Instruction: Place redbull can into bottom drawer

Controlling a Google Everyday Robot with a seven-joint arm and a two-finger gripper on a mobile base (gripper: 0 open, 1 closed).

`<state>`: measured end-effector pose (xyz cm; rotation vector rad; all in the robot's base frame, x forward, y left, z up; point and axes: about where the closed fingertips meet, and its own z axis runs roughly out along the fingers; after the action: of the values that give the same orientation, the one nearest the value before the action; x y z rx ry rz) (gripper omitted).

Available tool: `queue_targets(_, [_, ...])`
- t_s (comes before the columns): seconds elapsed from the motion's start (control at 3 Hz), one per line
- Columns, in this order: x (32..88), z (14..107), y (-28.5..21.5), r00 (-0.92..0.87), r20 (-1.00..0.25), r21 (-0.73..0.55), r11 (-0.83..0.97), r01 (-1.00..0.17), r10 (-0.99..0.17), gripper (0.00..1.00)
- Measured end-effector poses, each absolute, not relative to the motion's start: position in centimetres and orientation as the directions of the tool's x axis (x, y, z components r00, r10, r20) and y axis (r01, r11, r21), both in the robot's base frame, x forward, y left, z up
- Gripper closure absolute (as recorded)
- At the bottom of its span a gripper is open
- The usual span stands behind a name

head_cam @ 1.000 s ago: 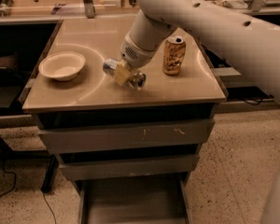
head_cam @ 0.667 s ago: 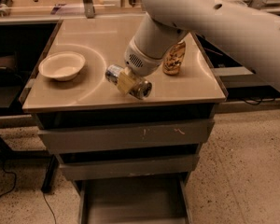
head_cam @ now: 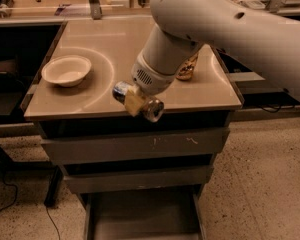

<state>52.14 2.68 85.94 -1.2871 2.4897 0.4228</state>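
Note:
My gripper [head_cam: 136, 101] is shut on the redbull can [head_cam: 149, 106], a slim silver can held on its side, its shiny round end pointing front-right. The can hangs at the front edge of the cabinet top, partly past it and above the drawer fronts. The bottom drawer [head_cam: 140, 219] is pulled out below, a wide shallow grey tray with a bare flat floor. The two upper grey drawers [head_cam: 135, 146] are closed, their fronts scuffed.
A white bowl [head_cam: 66, 70] sits on the tan cabinet top [head_cam: 110, 44] at the left. A gold-orange soda can [head_cam: 188, 68] stands behind my arm at the right. Dark shelving stands to the left, a speckled floor to the right.
My gripper has carried the redbull can toward the front of the cabinet top, from beside the soda can to the front edge. The view is unchanged.

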Motion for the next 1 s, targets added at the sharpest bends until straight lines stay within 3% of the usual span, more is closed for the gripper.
queue_targets(0.67, [41.6,80.8,1.8,-0.732,-0.305,0.271,0.681,-0.680,-0.610,1.00])
queue_targets(1.0, [40.9,79.9,1.5,-0.737,-0.285,0.277,0.683,-0.676,-0.613,1.00])
